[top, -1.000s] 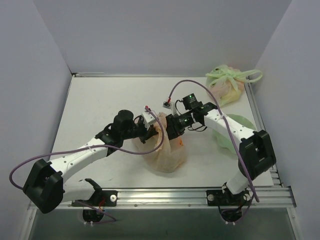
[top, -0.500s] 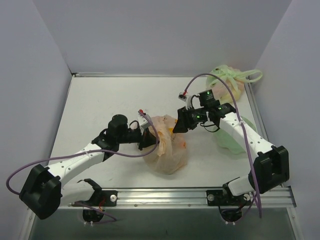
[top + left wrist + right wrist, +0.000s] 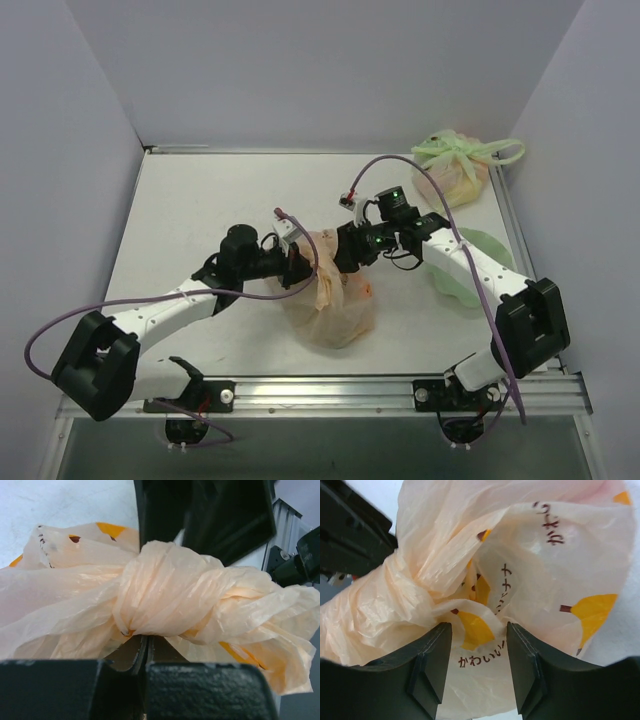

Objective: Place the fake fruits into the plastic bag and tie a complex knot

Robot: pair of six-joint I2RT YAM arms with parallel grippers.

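The right hand point(image 3: 347, 252), which had pulled away to the right half a second ago, has come back against the top of the plastic bag point(image 3: 335, 315). Its fingers point(image 3: 432, 665) now stand wider apart than a second ago, with printed film between them. The film at the bag's mouth, earlier standing up as a loop, now sits lower and bunched.

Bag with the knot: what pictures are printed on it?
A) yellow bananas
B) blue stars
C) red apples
A: the right wrist view shows yellow bananas printed on the peach bag.
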